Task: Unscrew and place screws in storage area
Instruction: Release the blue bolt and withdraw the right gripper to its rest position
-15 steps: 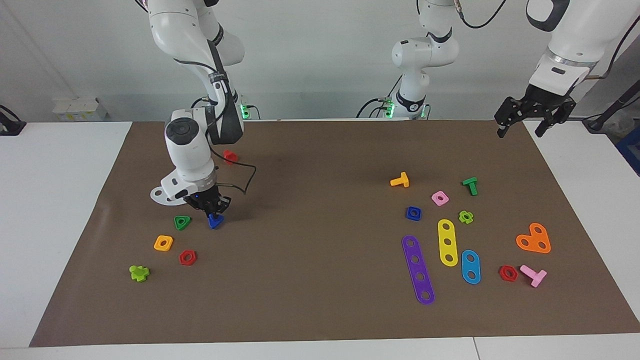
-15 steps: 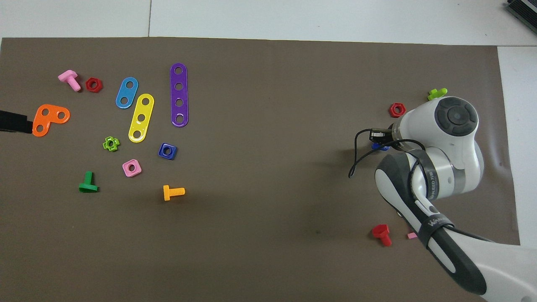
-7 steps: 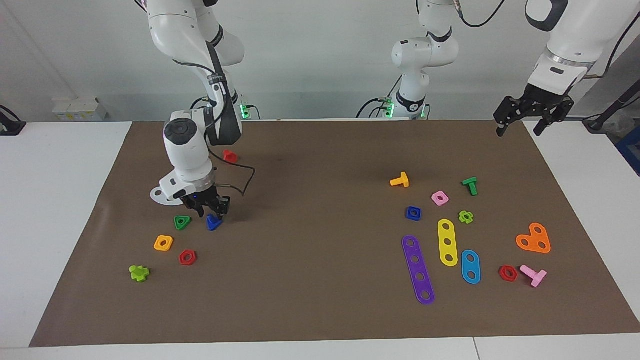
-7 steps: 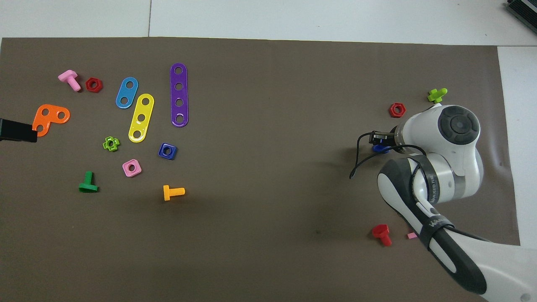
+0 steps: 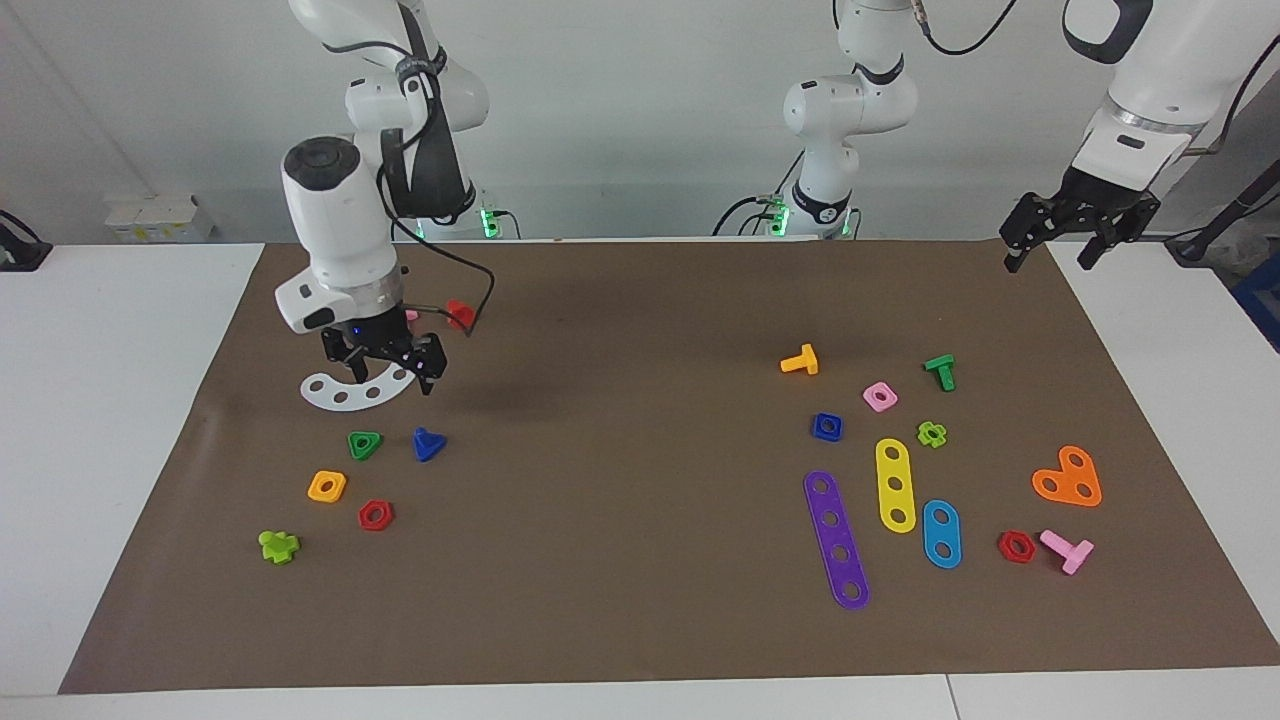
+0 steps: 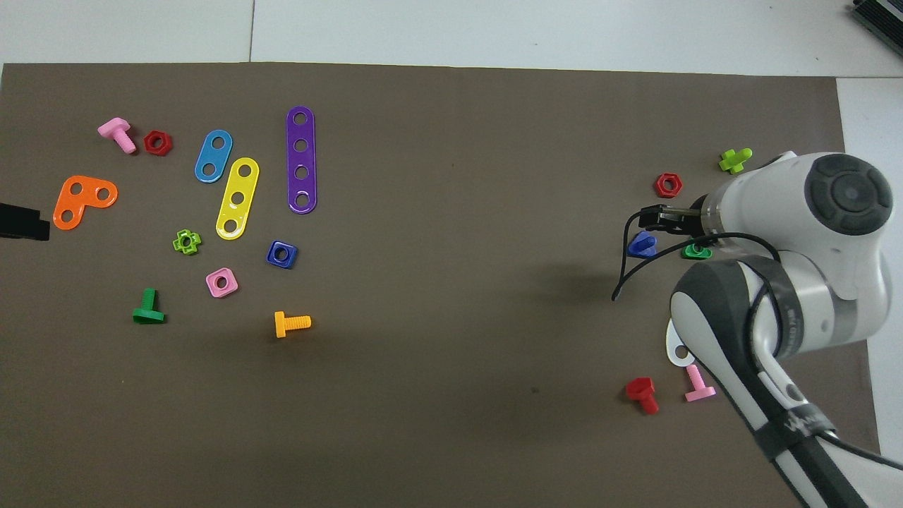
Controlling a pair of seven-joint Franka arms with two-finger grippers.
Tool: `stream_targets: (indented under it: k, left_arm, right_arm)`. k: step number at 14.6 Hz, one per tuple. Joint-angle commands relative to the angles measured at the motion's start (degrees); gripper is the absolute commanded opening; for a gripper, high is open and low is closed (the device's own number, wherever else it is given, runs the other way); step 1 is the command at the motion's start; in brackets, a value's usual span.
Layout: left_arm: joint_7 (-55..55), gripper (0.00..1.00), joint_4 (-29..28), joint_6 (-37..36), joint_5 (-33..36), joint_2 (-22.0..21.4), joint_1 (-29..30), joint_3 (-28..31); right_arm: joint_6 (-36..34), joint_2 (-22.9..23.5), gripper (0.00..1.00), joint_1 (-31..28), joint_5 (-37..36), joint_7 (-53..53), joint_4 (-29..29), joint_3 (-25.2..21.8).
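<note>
Since a second ago the right gripper (image 5: 385, 362) has let go of the dark-blue bolt (image 5: 428, 444) and risen; we now see it hanging, fingers apart and empty, over the white curved strip (image 5: 352, 391). We count one dark-blue bolt, lying on the brown mat (image 5: 640, 620) toward the right arm's end, beside the green triangular nut (image 5: 365, 444), and one dark-blue square nut (image 5: 827, 427) toward the left arm's end. The left gripper (image 5: 1081, 225) waits, spread open, above the left arm's end of the mat.
</note>
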Motion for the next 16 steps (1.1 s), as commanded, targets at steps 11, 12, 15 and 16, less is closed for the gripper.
stream_targets:
  k: [11, 12, 15, 16]
  left_arm:
    - [0.35, 1.0, 0.57, 0.26, 0.9, -1.06, -2.19, -1.33]
    - [0.35, 1.0, 0.66, -0.17, 0.9, -1.06, -2.19, -1.42]
    - [0.18, 1.0, 1.18, -1.67, 0.03, -0.98, -2.01, -1.42]
    - [0.18, 1.0, 1.36, -1.93, -1.45, -0.98, -1.75, -1.34]
  right_arm:
    - [-30.47, 1.06, 1.0, -4.23, 5.65, -9.24, 27.24, -0.19]
    - [-30.56, 0.97, 1.0, -4.06, 5.3, -9.33, 26.89, -0.01]
    - [-31.7, 1.23, 1.0, -4.32, 5.47, -9.41, 27.41, 0.16]
    - [-31.44, 1.5, 1.0, -4.23, 5.13, -9.41, 27.41, 0.16]
